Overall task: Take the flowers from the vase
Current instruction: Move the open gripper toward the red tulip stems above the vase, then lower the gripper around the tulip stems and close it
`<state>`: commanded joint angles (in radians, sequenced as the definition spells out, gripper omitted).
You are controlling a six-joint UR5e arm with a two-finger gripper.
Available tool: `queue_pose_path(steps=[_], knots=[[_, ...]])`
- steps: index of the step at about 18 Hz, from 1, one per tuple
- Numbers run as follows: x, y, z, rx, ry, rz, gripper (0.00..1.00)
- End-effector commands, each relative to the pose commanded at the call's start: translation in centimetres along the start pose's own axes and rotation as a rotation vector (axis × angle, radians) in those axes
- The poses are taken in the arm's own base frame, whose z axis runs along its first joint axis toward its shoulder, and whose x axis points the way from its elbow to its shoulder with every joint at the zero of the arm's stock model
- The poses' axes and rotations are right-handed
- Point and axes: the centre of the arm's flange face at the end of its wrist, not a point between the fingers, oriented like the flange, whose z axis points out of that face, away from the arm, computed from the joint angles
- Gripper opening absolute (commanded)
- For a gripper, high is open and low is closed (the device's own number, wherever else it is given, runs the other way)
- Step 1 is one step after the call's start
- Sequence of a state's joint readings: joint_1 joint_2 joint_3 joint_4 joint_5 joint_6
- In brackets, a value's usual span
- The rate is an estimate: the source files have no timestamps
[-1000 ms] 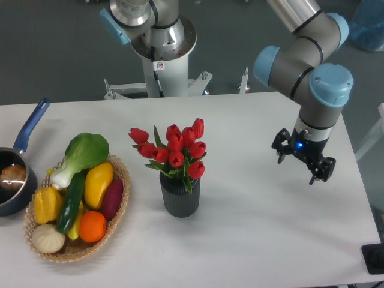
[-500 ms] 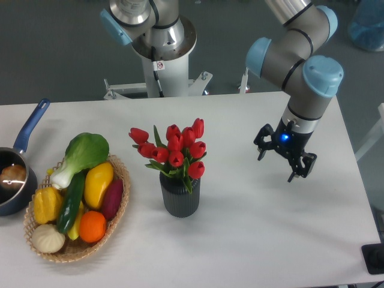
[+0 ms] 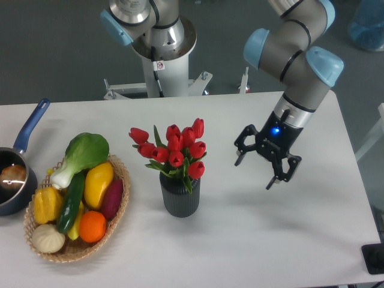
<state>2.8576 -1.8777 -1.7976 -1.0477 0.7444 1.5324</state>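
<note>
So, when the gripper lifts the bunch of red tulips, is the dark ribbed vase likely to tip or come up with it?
Possibly. The short dark ribbed vase is narrow and the bunch of red tulips spreads wider than its mouth, so it looks top-heavy. The stems seem packed tightly, so the vase may lift too. The open gripper is still to the right.

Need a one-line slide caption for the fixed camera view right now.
Open gripper hovers right of the red flowers, which stand in the dark vase beside a produce basket.

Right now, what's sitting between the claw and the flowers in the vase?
Nothing. In the fixed camera view, only bare white table separates the open claw from the flowers in the vase.
</note>
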Motion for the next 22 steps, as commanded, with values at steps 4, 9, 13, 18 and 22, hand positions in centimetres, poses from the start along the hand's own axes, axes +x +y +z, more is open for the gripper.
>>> queue_pose_path(steps=[4,9,13,18,22], knots=[[0.5,1.4,-0.9,0.297,0.015,-0.125,1.0],[2.4,1.1,0.7,0.295,0.047,-0.122,1.0],[5.4,0.0,2.1,0.292,0.08,-0.087,1.0],[8.0,0.3,3.6,0.29,0.105,-0.038,1.0],[8.6,0.2,3.4,0.296,0.103,-0.028,1.0]])
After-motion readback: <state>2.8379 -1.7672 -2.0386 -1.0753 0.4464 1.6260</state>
